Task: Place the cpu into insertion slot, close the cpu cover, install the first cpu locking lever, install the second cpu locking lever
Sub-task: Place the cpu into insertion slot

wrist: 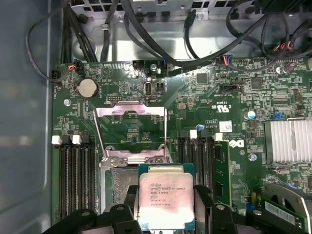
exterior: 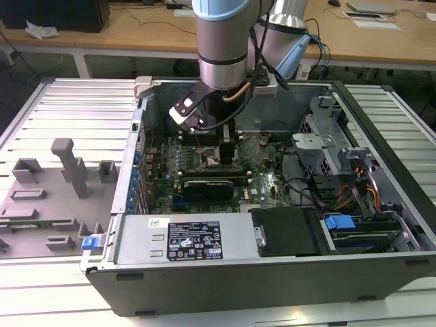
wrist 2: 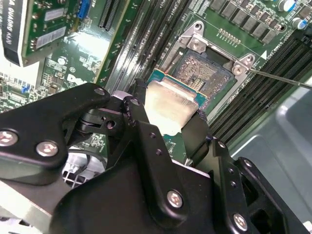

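The gripper is seen clamped on the chip, which is pinched at two opposite edges between the black fingers. The chip is held metal face up over the socket, with part of the socket's dark bed covered and the rest left exposed beyond the chip's edge. Whether the chip is already touching the bed cannot be told. The cover is folded back off the socket and joined to it along one edge, and green board is seen through its large window. A thin metal rod is seen running away from one corner of the socket's shiny rim. Long black memory slots are laid out just beside the socket on two sides. A round coin battery is set on the board beyond the folded cover, well apart from the socket. A finned metal block is mounted further off, past one bank of memory slots. Black cables are draped along the board's edge, far from the socket. In the exterior view the arm is lowered straight over the socket, inside the opened computer case. A grey tray of moulded holders is placed outside the case, toward the exterior view's left of the socket, on a slatted metal table.
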You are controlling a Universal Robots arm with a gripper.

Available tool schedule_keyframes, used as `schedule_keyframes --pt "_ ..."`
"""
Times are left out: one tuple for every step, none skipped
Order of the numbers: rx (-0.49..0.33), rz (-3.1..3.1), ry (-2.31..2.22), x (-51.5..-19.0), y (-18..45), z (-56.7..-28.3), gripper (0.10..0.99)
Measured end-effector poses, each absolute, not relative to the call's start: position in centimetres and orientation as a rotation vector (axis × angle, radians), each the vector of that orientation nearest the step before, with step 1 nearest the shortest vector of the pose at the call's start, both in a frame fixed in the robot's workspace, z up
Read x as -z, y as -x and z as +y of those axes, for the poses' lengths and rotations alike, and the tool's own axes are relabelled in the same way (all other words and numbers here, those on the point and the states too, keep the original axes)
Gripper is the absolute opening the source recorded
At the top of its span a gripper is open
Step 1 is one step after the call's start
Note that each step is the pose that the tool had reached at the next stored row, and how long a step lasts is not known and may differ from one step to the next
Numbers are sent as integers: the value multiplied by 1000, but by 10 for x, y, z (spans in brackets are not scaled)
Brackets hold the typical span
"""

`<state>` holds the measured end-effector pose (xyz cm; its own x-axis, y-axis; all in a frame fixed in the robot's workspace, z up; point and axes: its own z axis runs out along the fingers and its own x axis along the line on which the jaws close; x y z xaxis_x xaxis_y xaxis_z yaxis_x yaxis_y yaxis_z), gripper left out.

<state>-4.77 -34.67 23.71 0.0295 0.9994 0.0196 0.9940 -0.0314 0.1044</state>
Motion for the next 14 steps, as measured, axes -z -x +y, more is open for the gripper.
schedule_keyframes --pt "-134 2143 -2209 -237 48 -345 541" --pt "-134 2143 -2209 -237 48 -343 541" --pt "-134 2143 -2209 -237 48 -342 541" --pt "-134 2143 -2209 -236 48 -339 541" --pt "-134 2143 -2209 -236 48 -337 541" --pt "-134 2143 -2209 -236 48 -336 541" --pt "-134 2142 -2209 -236 49 -335 541" --pt "-134 2142 -2209 -236 49 -334 541" --pt "-134 2143 -2209 -236 49 -333 541" --pt "-134 2143 -2209 -235 51 -332 541" --pt "-134 2143 -2209 -234 53 -332 541" --pt "-134 2143 -2209 -234 54 -331 541" --pt "-134 2143 -2208 -233 55 -331 541" --pt "-134 2145 -2207 -232 56 -331 541"
